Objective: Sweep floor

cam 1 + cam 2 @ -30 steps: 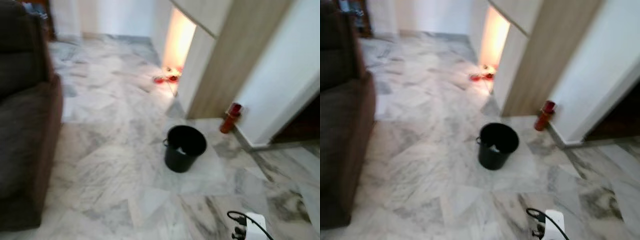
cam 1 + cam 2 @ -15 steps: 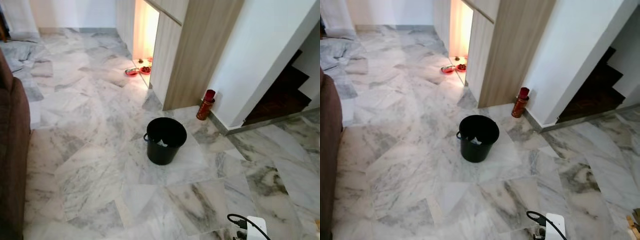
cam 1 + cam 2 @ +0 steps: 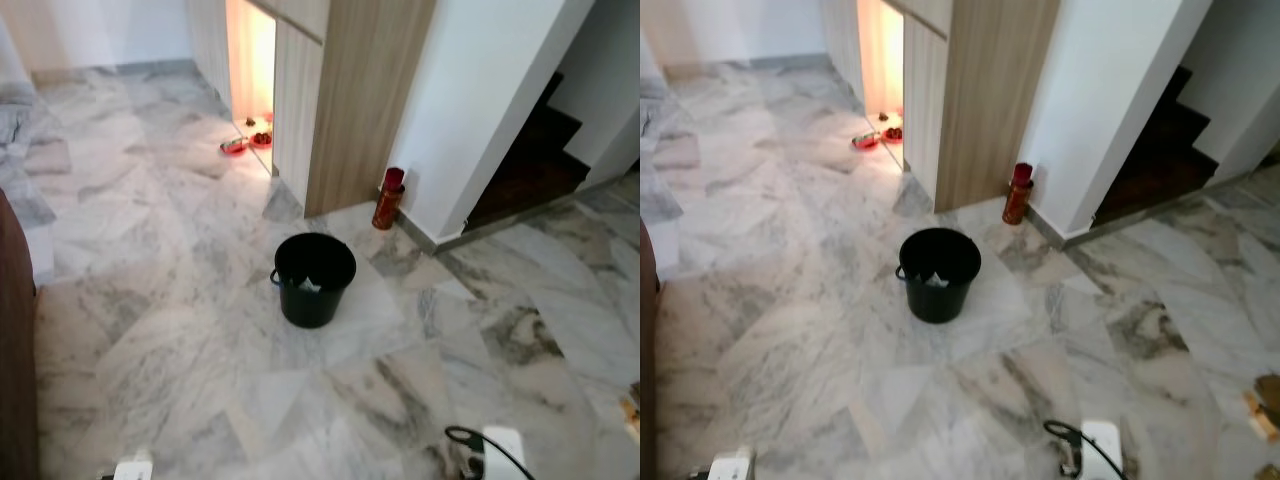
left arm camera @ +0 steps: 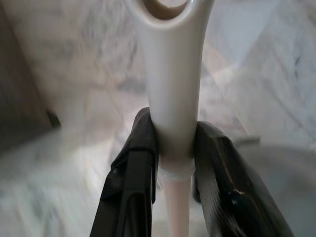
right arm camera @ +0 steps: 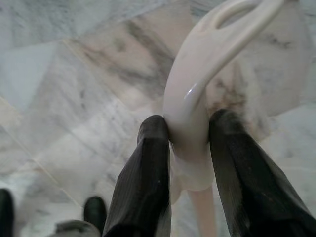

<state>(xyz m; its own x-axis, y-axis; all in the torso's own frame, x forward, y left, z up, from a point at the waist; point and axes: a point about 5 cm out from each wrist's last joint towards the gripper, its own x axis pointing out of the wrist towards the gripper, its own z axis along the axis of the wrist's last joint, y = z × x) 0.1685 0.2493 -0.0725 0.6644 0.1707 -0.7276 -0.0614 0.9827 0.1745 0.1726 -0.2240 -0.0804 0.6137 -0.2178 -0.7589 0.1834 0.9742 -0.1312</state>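
With each gripper's black fingers [image 4: 133,177] [image 5: 148,177] clamped on a cream plastic handle [image 4: 173,98] [image 5: 197,103], it's carrying tools, probably needing dirt near the black round bucket [image 3: 313,279] next.

Black bucket [image 3: 314,279], red canister [image 3: 388,198]

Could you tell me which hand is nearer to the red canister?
Right. The right hand, gripping a curved white handle, is on the side of the red canister; the left hand, gripping a straight white handle, is farther left.
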